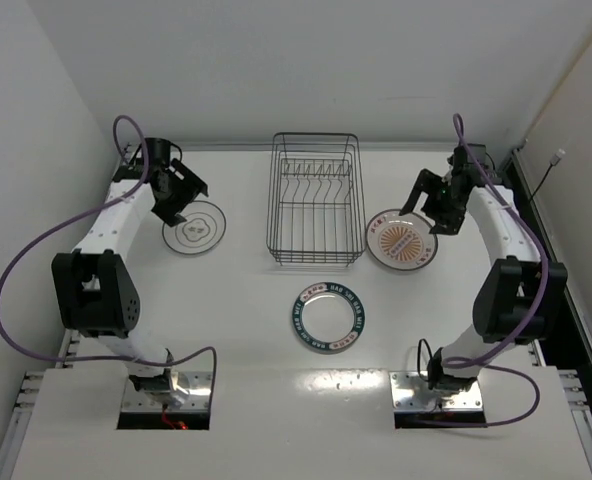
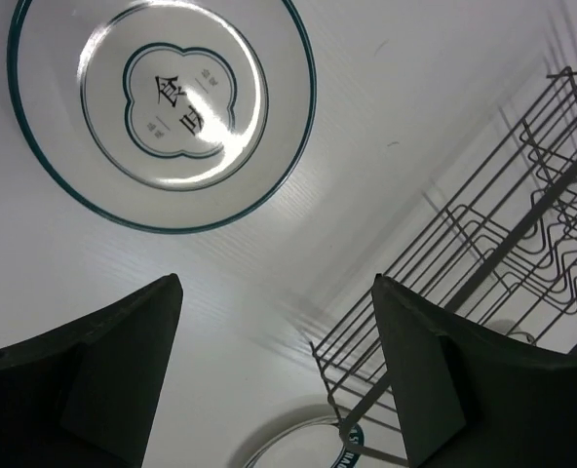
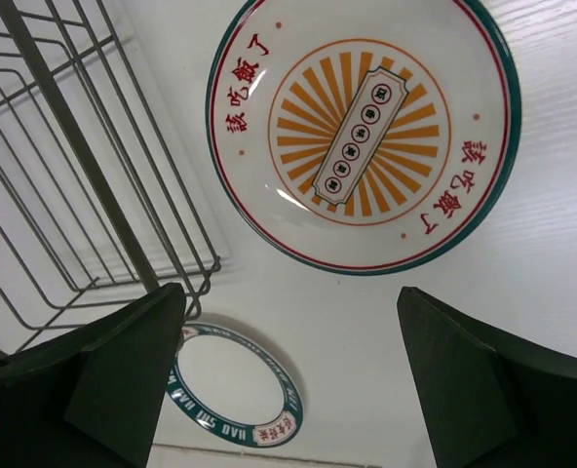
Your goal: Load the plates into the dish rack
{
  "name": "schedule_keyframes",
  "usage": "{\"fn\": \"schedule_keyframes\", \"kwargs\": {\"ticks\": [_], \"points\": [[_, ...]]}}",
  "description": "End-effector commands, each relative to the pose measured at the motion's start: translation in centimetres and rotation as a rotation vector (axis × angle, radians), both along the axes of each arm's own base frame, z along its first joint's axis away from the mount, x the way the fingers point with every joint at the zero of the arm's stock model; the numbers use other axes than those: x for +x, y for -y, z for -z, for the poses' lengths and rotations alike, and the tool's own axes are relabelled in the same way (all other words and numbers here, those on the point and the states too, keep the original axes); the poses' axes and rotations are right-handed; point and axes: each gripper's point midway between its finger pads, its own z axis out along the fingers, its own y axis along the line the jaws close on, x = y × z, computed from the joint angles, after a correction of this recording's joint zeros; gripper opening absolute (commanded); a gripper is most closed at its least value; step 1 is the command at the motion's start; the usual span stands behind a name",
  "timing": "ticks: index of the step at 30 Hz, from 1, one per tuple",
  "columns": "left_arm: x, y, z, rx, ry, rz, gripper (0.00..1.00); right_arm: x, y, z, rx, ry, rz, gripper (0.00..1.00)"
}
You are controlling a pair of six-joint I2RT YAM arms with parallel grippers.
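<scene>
White counter [image 1: 236, 330], wire dish rack [image 1: 316, 200] mid-back, no plate in it yet. Three plates lie flat: teal-rim plate [image 1: 327, 317] in front of rack, sunburst plate [image 1: 402, 241] just right, ringed plate [image 1: 195, 228] well left. L hand [image 2: 277, 288] over ringed plate, R hand [image 3: 290, 292] over sunburst plate. Both spread wide, holding nothing, prob. not touching.
</scene>
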Motion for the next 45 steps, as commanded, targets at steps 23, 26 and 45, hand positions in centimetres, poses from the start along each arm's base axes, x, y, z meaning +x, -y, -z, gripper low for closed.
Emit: {"fn": "schedule_keyframes", "kwargs": {"ticks": [23,26,45], "points": [[-8.6,1.1,-0.9,0.113,0.098,0.151,0.83,-5.8,5.7,14.4,0.334,-0.265,0.402,0.69],[-8.8,1.0,-0.7,0.119,0.088,0.159,0.83,-5.8,5.6,14.5,0.326,-0.271,0.406,0.55],[-8.2,0.4,-1.7,0.102,0.134,0.121,0.84,-1.2,5.8,13.9,0.268,-0.310,0.467,0.07]]}}
